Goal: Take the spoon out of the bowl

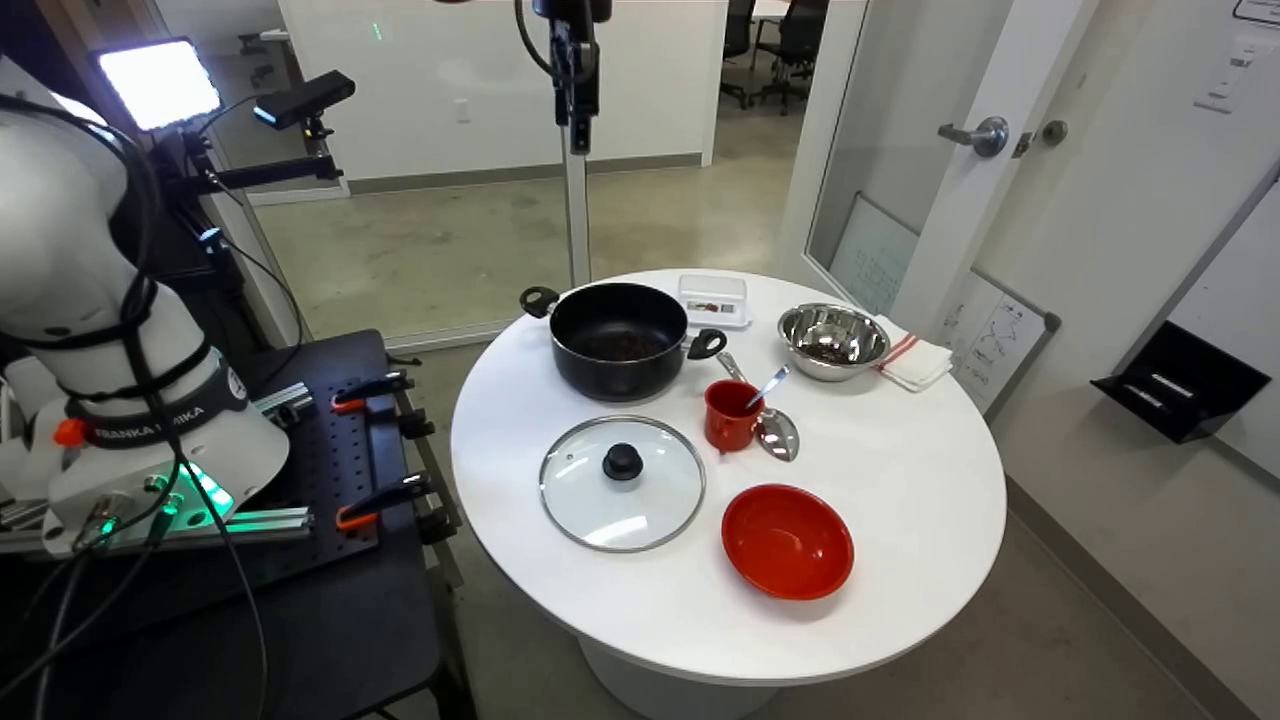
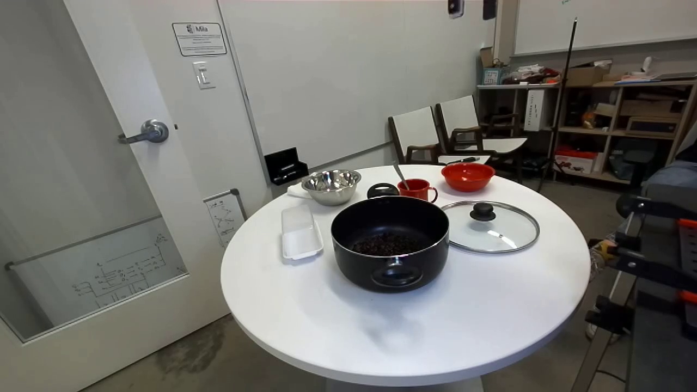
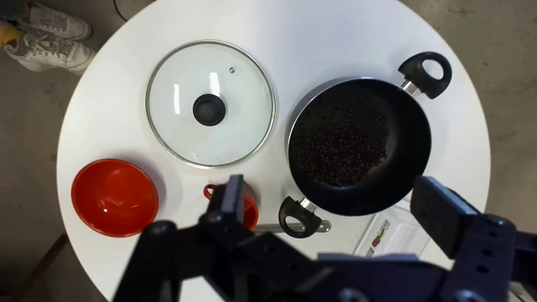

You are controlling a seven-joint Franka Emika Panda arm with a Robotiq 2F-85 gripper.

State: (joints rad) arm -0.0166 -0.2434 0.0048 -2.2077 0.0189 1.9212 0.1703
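The shiny steel bowl (image 1: 833, 345) stands at the far side of the table, and it also shows in an exterior view (image 2: 331, 190). Dark bits lie in it; no spoon shows inside. A small thin grey spoon (image 1: 770, 386) leans in a red mug (image 1: 730, 418); its handle also sticks up in an exterior view (image 2: 400, 175). My gripper (image 1: 580, 138) is high above the table, empty and open. In the wrist view its fingers (image 3: 329, 188) are wide apart, with the black pot below. The left finger partly covers the mug (image 3: 251, 212). The steel bowl is out of the wrist view.
A black pot (image 1: 615, 370) with dark beans stands beside the mug. A large steel serving spoon (image 1: 778, 436) lies by the mug, its handle passing under a pot handle. A glass lid (image 1: 590, 500), a glossy red bowl (image 1: 788, 545), a white container (image 1: 714, 302) and a folded towel (image 1: 918, 362) lie around.
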